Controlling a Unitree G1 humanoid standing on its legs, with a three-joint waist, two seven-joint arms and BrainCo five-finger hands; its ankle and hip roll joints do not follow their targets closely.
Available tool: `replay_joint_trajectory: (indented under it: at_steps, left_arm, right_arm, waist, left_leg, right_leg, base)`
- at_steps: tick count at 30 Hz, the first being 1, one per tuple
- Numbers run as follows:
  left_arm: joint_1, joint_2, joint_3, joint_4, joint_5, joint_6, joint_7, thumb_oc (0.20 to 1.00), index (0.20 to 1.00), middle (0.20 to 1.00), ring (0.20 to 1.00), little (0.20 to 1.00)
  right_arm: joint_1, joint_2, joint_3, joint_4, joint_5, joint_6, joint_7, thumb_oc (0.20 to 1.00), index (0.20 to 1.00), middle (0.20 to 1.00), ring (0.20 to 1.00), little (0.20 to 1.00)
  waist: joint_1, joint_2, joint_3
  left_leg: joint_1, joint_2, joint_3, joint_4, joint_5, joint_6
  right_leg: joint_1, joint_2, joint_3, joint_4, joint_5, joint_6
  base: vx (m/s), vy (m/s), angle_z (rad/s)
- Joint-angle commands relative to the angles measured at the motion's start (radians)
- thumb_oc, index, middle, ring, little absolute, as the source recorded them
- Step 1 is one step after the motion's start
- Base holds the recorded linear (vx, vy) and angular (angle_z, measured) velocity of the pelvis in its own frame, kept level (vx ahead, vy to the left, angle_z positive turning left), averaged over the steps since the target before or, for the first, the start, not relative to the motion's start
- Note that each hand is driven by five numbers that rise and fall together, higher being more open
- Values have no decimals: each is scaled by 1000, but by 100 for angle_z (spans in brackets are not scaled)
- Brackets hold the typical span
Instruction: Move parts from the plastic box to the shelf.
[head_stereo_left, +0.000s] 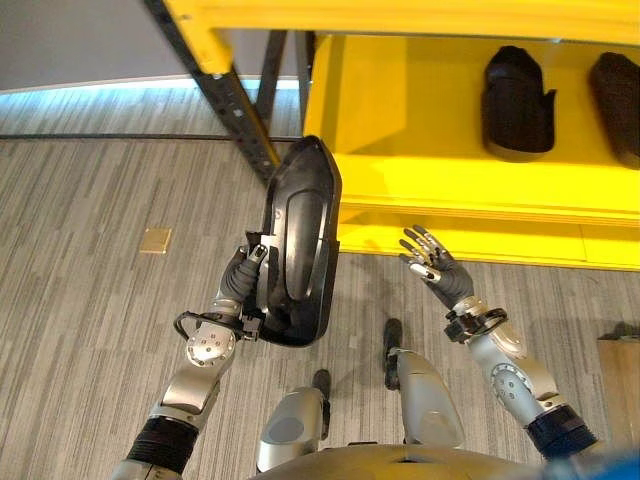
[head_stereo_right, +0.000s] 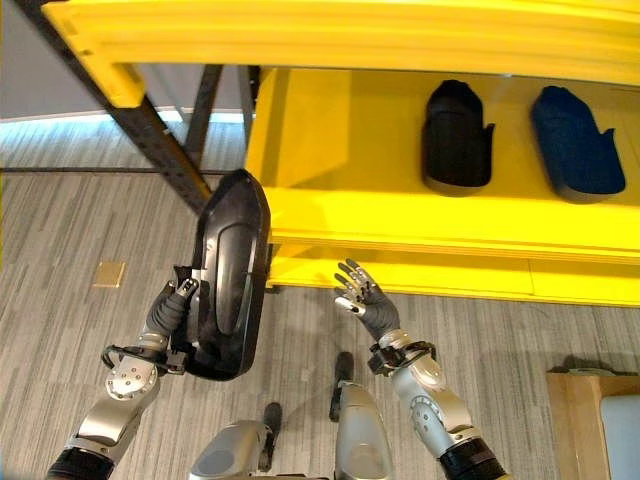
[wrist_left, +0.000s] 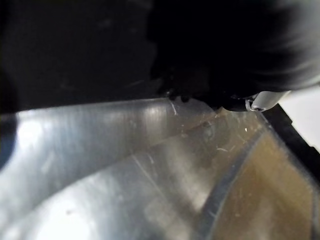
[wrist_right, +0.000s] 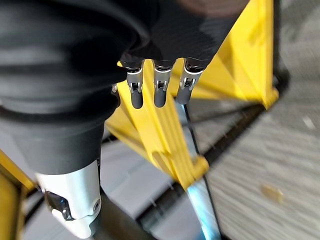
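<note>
Just before the yellow shelf, the left hand clamps an upright black moulded part; beside it, the right hand hovers, fingers spread, empty

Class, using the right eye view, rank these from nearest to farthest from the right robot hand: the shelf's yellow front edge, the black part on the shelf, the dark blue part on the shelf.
From the right robot hand:
1. Shelf's yellow front edge, just above the fingers.
2. Black part, on the shelf, farther up.
3. Dark blue part, at the shelf's far right.
</note>
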Motion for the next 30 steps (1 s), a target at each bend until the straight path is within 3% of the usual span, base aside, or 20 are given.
replay_joint_trajectory:
  at_steps: [1, 7, 9, 11, 12, 13, 16, 17, 18, 19, 22, 30]
  left_arm:
    - [-18, 32, 58, -98, -25, -63, -7, 200, 200, 200, 200, 200]
    - [-3, 32, 72, -102, -24, -59, -7, 200, 200, 200, 200, 200]
    - [15, 30, 75, -107, -29, -61, -24, 200, 200, 200, 200, 200]
    - [-4, 30, 63, -105, -39, -62, -21, 200, 200, 200, 200, 200]
    - [-6, 31, 62, -104, -39, -62, -20, 200, 200, 200, 200, 200]
    - [-30, 36, 60, -102, -51, -66, -14, 200, 200, 200, 200, 200]
    - [-34, 39, 48, -96, -40, -76, -6, 200, 200, 200, 200, 200]
    - [-24, 36, 50, -90, -48, -76, -11, 200, 200, 200, 200, 200]
    - [-25, 36, 50, -90, -48, -76, -11, 200, 200, 200, 200, 200]
    - [-28, 39, 49, -91, -36, -70, -11, 200, 200, 200, 200, 200]
    - [-73, 44, 22, -89, -21, -75, -18, 200, 200, 200, 200, 200]
    - [-183, 51, -34, -92, 6, -81, 2, 200, 200, 200, 200, 200]
  right_arm:
    - [58, 39, 28, -52, 17, -36, 17, 1000, 1000, 1000, 1000, 1000]
    - [80, 25, 16, -52, 2, -29, 26, 1000, 1000, 1000, 1000, 1000]
    - [97, 13, 7, -53, -3, -27, 34, 1000, 1000, 1000, 1000, 1000]
    - [93, -1, -1, -55, 2, -37, 33, 1000, 1000, 1000, 1000, 1000]
    - [92, -1, -2, -55, 2, -37, 33, 1000, 1000, 1000, 1000, 1000]
    - [75, -10, -12, -56, 2, -61, 14, 1000, 1000, 1000, 1000, 1000]
    - [92, -11, -34, -51, -10, -81, -4, 1000, 1000, 1000, 1000, 1000]
    - [108, -8, -37, -53, -5, -75, 4, 1000, 1000, 1000, 1000, 1000]
    - [109, -8, -38, -54, -5, -75, 4, 1000, 1000, 1000, 1000, 1000]
    - [118, 8, -27, -59, 7, -65, 12, 1000, 1000, 1000, 1000, 1000]
    - [121, 22, -23, -53, 2, -55, 17, 1000, 1000, 1000, 1000, 1000]
    - [115, 49, -1, -48, 22, -46, 19, 1000, 1000, 1000, 1000, 1000]
  waist:
    - [-12, -15, -47]
    - [-17, -6, -67]
    - [-8, -4, -69]
    - [16, -27, -28]
    - [10, -28, -33]
    - [9, -44, -12]
    - [1, -13, -16]
    - [5, -11, -16]
    - [6, -11, -17]
    - [-3, 3, -24]
    - [-16, -2, -23]
    - [-32, -26, -42]
  left_leg:
    - [2, 66, -43, -2, -58, -45]
    - [43, 95, -37, -23, -58, -54]
    - [-2, 102, -38, 90, 25, -78]
    - [-172, 59, -68, 334, 156, -97]
    - [-184, 53, -73, 337, 162, -96]
    - [-278, 100, -32, 264, 173, -91]
    - [-257, 269, 92, -25, 255, -94]
    - [-206, 252, 90, -5, 201, -95]
    - [-208, 252, 91, -4, 203, -94]
    - [-190, 224, 91, 1, 161, -98]
    - [-188, 192, 130, 46, 118, -99]
    - [-190, 180, 176, 97, 72, -103]
  right_leg:
    - [-10, -137, 22, 0, 11, 172]
    - [-13, -130, 25, 59, -39, 164]
    - [44, -97, 29, 30, -73, 133]
    - [79, -103, 25, 3, -80, 93]
    - [74, -108, 21, -1, -74, 94]
    - [107, -110, -2, -32, -93, 92]
    - [128, -117, -13, -18, -106, 126]
    - [120, -123, 0, 8, -114, 129]
    - [118, -123, 2, 6, -110, 129]
    - [113, -141, 16, 16, -85, 150]
    - [130, -178, 40, -4, -63, 177]
    - [145, -198, 65, -47, -47, 194]
  base:
    - [74, -43, -1]
    - [100, -72, 5]
    - [83, -134, 4]
    - [-105, -99, 0]
    - [-86, -68, 3]
    - [39, 25, 2]
    - [134, 123, 39]
    - [90, 120, 8]
    - [88, 182, -48]
    - [52, 139, -65]
    - [91, 242, -48]
    - [43, 82, -6]
